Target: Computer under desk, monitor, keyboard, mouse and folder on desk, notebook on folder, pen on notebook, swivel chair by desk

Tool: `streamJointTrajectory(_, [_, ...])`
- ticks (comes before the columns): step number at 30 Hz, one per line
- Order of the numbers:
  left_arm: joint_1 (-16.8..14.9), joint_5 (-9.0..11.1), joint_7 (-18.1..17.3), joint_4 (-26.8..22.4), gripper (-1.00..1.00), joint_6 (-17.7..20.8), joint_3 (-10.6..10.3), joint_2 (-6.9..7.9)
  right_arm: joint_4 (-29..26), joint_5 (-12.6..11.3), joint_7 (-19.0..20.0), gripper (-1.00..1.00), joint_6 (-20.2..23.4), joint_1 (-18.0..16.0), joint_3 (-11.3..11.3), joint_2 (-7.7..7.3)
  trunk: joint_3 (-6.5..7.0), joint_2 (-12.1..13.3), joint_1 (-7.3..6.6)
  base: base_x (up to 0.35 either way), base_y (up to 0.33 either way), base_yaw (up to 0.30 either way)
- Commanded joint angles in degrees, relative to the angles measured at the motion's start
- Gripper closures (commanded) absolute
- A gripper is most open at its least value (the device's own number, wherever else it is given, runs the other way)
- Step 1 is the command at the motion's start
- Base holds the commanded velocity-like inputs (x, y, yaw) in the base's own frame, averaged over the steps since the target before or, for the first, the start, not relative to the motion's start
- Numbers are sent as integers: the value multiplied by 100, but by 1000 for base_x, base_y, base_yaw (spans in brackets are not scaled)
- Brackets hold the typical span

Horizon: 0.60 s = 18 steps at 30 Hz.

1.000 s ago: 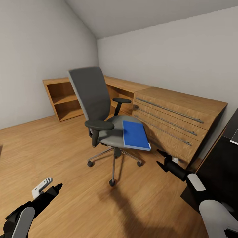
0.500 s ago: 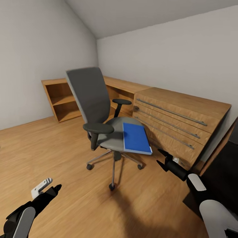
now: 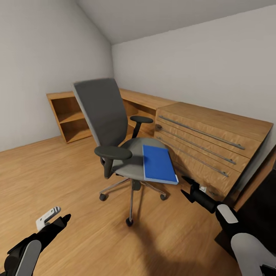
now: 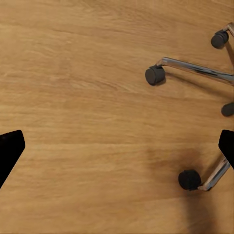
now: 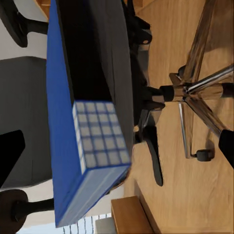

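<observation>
Head view: grey padded swivel chair [image 3: 115, 134] with black armrests and chrome star base, standing on a wooden plank floor [image 3: 57, 180] before a light wooden drawer chest [image 3: 209, 143]. Flat bright-blue folder [image 3: 158, 164] lying on the seat's front, one corner overhanging the edge. Right gripper [image 3: 188, 188] low and just short of that corner, black fingers parted, holding nothing. Left gripper [image 3: 57, 219] over bare floor, well apart from the chair; cannot tell how its jaws stand here.

Left wrist view: dark fingertips [image 4: 9, 148] spread at opposite edges, empty, above floor, chrome legs and black casters [image 4: 189, 179].

Right wrist view: folder [image 5: 63, 122] close ahead with white page edges, chair base [image 5: 195, 92] beyond, fingertips [image 5: 9, 153] wide apart.
</observation>
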Motion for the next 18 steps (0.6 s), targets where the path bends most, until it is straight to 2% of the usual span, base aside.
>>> streamJointTrajectory(1, [-3,60,49,-7,-100,18,0,3,44,-4,2,-100,36,-5,-23,4,-5,-2,-1,32,0,0])
streamJointTrajectory(18, [-3,48,49,-14,-100,18,0,8,220,20,-14,-100,-4,-5,13,71,-5,-2,-1,4,0,0])
